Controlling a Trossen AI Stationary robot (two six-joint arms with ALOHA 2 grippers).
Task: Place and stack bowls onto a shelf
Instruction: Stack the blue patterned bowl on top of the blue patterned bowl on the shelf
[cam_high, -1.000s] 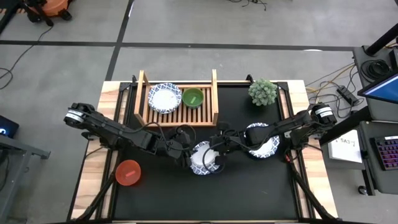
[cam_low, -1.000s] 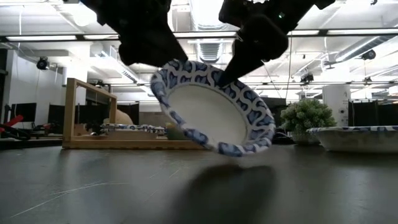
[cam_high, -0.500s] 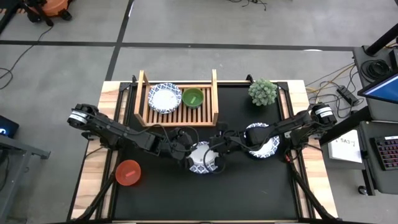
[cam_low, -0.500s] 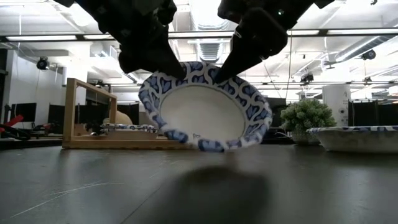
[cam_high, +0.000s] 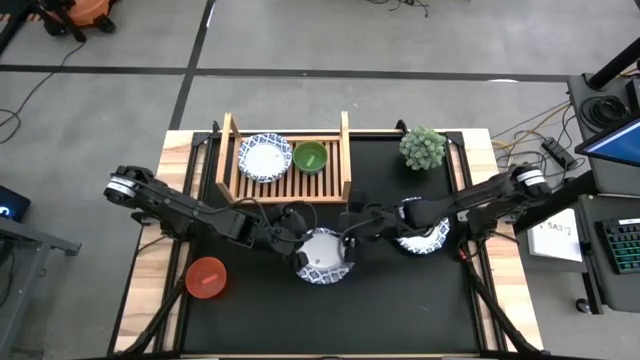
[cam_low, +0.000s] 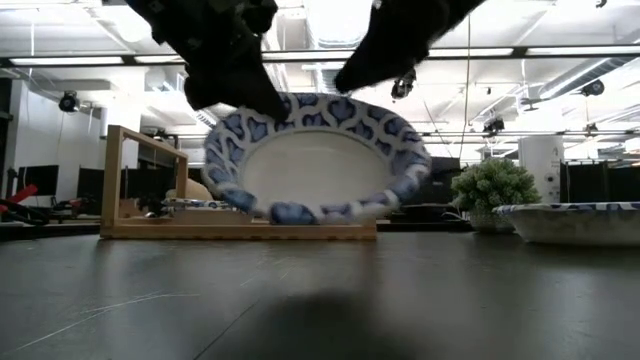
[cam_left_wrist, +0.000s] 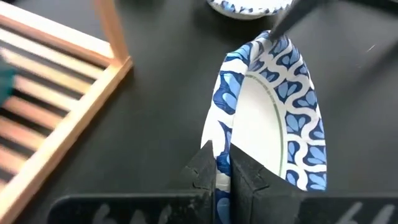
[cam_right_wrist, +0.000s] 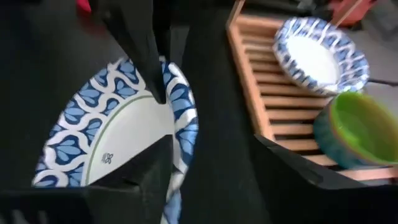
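Overhead only: red bowl (cam_high: 206, 278) well apart from lifted patterned bowl (cam_high: 324, 257).

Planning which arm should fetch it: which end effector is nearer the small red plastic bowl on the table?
Left. The left end effector holds a blue-patterned white bowl mid-table, a short way from the red plastic bowl; the right end effector is beyond that bowl's far side.

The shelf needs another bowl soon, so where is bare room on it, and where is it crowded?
On the shelf, the front slats below the white bowl and green bowl are bare, as is the strip right of the green bowl. The back row is crowded. In front of it, both arms meet around the held bowl.
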